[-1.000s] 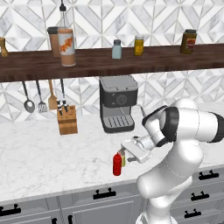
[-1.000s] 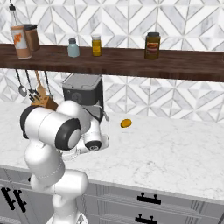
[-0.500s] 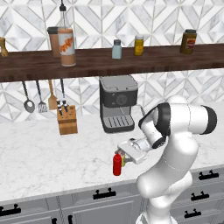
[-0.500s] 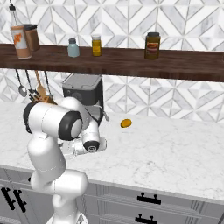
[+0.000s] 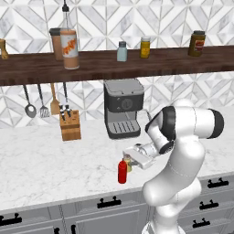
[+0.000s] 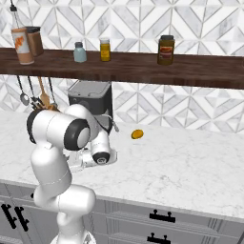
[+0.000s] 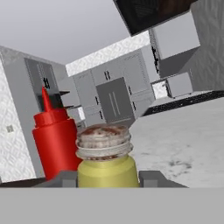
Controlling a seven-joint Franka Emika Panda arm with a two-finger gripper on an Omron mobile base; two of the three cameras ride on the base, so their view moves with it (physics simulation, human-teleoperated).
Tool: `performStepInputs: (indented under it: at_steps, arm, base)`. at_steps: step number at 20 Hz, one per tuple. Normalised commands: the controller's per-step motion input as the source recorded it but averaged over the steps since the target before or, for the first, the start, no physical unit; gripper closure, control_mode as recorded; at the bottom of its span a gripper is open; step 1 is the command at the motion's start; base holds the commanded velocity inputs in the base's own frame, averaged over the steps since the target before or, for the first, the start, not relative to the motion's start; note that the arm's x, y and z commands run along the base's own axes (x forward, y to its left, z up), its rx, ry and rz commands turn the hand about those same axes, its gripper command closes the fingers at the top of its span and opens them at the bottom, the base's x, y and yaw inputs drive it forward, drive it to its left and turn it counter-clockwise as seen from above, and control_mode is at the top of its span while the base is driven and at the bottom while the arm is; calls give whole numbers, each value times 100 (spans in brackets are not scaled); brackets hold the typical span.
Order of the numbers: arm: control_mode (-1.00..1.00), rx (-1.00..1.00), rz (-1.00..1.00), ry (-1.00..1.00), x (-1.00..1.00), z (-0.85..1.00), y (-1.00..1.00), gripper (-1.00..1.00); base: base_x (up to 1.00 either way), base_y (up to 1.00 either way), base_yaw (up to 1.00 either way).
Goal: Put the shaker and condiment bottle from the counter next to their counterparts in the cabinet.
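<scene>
In the hand view the pale yellow shaker (image 7: 105, 162) with its speckled silver cap stands right between my gripper (image 7: 108, 179) fingertips (image 7: 64, 178), which press against its two sides. The red condiment bottle (image 7: 54, 140) stands just behind it to the left. From the left base view my gripper (image 5: 130, 161) is low over the counter (image 5: 50, 160) near the front edge, shut on the shaker (image 5: 128, 162), with the condiment bottle (image 5: 122, 172) beside it. On the cabinet (image 5: 151, 61) stand the blue-grey shaker (image 5: 122, 51) and the tall orange-labelled bottle (image 5: 69, 42).
A coffee machine (image 5: 122, 107) stands behind my arm, with a knife block (image 5: 70, 124) and hanging utensils to its left. A yellow jar (image 5: 145, 47) and a dark jar (image 5: 198, 43) share the shelf. A small orange item (image 6: 137, 134) lies on the counter further right.
The jaws have closed from wide open onto the shaker. The arm's elbow has swung out and up a little; the bottle has stayed put.
</scene>
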Motion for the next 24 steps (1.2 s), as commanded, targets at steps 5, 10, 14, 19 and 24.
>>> performStepInputs:
  at_steps: [5, 10, 14, 19, 24]
  arm:
    - [-100, 0, 0, -1, -15, 34, -32, 100]
    - [-100, 2, -7, -1, -44, 46, -34, 100]
    - [-100, 10, -27, 0, -43, 46, -25, 100]
    - [-100, 10, -27, 1, -33, 52, -26, 100]
    - [-100, 2, -19, 0, -41, 64, -6, 100]
  base:
    - [0, 0, 0]
    - [0, 0, 0]
    - [0, 0, 0]
    - [0, 0, 0]
    - [0, 0, 0]
